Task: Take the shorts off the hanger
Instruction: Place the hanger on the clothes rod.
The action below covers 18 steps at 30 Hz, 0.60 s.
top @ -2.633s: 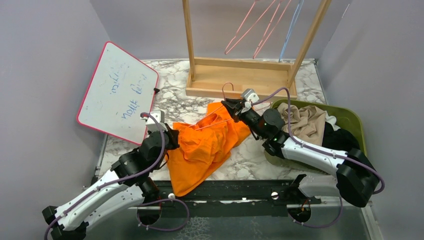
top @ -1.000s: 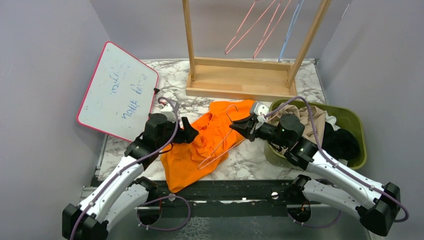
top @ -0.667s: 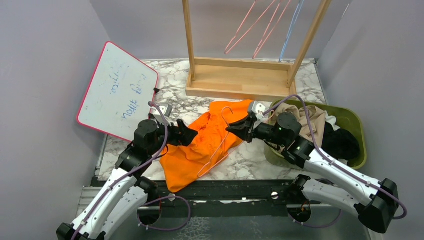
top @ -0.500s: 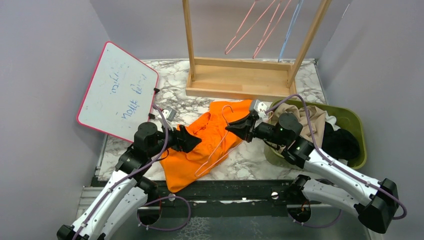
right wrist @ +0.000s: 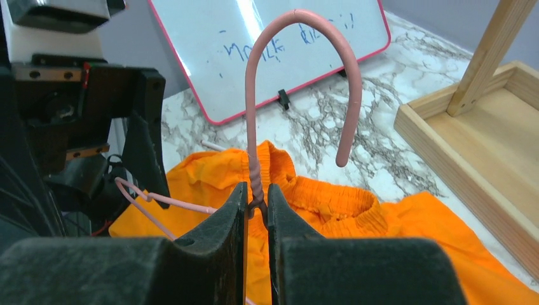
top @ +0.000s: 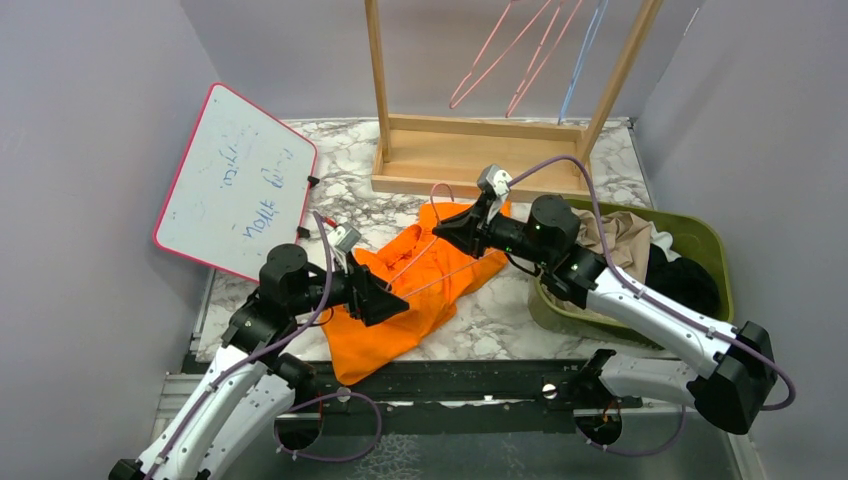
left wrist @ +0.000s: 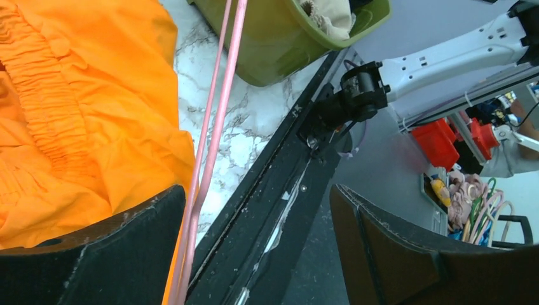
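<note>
The bright orange shorts (top: pixel 400 325) lie crumpled on the marble table, with the gathered waist (right wrist: pixel 330 200) in the right wrist view. My right gripper (top: pixel 447 222) is shut on the twisted neck of a pink wire hanger (right wrist: pixel 257 181), holding its hook (right wrist: pixel 299 38) upright above the shorts. The hanger's wire (left wrist: pixel 216 121) slants down over the orange fabric (left wrist: pixel 76 114) and passes between the jaws of my left gripper (top: pixel 392 303), close to one finger (left wrist: pixel 95 254). That gripper is open and holds nothing. Tan shorts (top: pixel 615 235) and black shorts (top: pixel 685 285) lie in the bin.
A green bin (top: pixel 712 240) stands at the right. A wooden rack (top: pixel 480 155) at the back carries pink and blue hangers (top: pixel 510 50). A pink-edged whiteboard (top: pixel 235 185) leans at the left. A black rail (left wrist: pixel 279 190) runs along the table's near edge.
My right gripper has carried the hanger towards the near side, at about the same height. My left gripper has slid towards the near right along the shorts.
</note>
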Tool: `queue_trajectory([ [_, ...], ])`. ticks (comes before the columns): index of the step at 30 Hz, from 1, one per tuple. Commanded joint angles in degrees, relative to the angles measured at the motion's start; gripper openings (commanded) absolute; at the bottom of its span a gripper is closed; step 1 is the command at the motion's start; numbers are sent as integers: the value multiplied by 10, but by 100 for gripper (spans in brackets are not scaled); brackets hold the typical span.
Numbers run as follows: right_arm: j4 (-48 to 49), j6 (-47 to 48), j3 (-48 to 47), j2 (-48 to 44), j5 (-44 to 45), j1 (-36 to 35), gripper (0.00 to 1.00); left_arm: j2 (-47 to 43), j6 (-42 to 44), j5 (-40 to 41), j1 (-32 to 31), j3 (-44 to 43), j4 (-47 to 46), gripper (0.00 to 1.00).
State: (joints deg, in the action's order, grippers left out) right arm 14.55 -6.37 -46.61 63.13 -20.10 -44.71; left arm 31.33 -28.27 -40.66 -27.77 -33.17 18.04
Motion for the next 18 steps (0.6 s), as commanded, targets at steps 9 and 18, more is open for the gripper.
queue_trajectory([
  [9,-37,-8,-86,54,-51,-1,1,17,40,33,0,-21,70,60],
  [18,-52,22,-72,55,-13,-1,1,20,40,77,0,-39,101,28],
])
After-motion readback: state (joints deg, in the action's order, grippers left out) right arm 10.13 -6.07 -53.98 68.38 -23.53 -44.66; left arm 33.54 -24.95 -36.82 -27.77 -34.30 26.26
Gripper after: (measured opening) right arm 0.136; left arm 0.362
